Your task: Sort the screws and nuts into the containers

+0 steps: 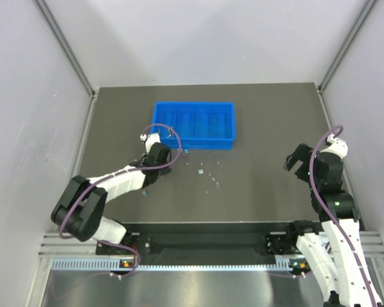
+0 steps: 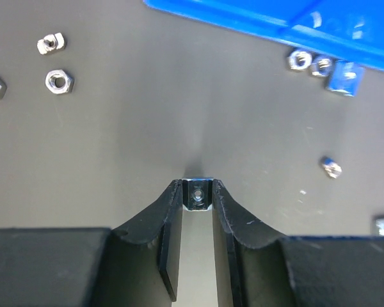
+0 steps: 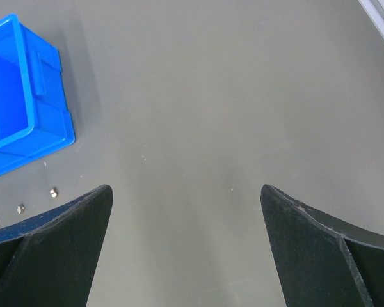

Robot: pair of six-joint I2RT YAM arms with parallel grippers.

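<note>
The left gripper point(image 2: 196, 187) pinches what looks like a nut point(image 2: 196, 196), with the blue tray point(image 2: 371, 32) near, ahead to its right; the wide-open right gripper point(image 3: 185, 192) sits farther off.

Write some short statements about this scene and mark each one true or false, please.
1. The left gripper pinches a small metal piece between its fingertips. True.
2. The right gripper holds a screw. False: its jaws stand wide open, with nothing between them.
3. The blue tray lies at the near edge of the table, beside the arm bases. False: it lies toward the far side, beyond the loose pieces.
4. Several nuts lie loose on the table, outside the tray. True.
</note>
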